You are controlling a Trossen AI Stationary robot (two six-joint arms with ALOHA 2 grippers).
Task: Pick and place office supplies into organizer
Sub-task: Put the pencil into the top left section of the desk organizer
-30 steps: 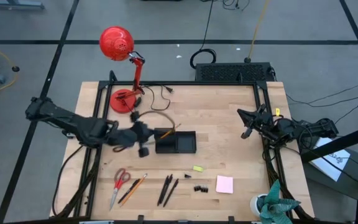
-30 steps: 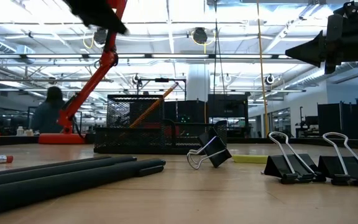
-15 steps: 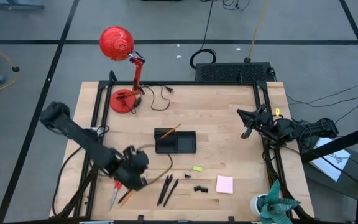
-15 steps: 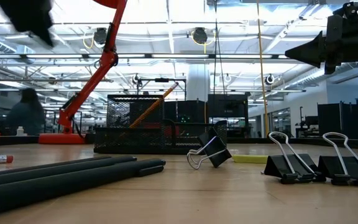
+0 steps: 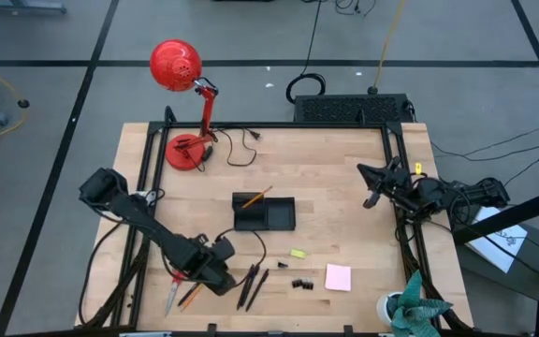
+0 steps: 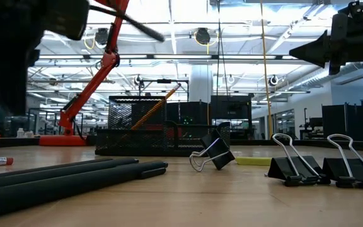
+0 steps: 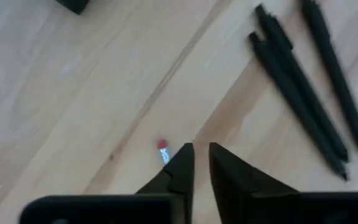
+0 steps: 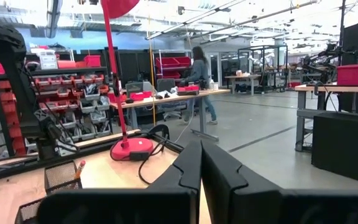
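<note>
A: At the table's near edge, your left gripper [image 7: 201,163] stands narrowly parted, empty, above an orange pencil [image 7: 164,151] beside the smooth black pens [image 7: 303,93].

B: Organizer [image 5: 264,212]?

A: Black mesh, centre. Right gripper [image 8: 201,163] closed, waiting right.

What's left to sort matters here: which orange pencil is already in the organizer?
The pencil leaning out of the organizer at one corner; the other pencil lies on the table beside the red scissors.

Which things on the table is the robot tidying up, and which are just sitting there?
For the job: organizer, scissors, pencils, pens, clips, yellow piece, sticky notes.

Just there: red lamp, plant, black box.
</note>
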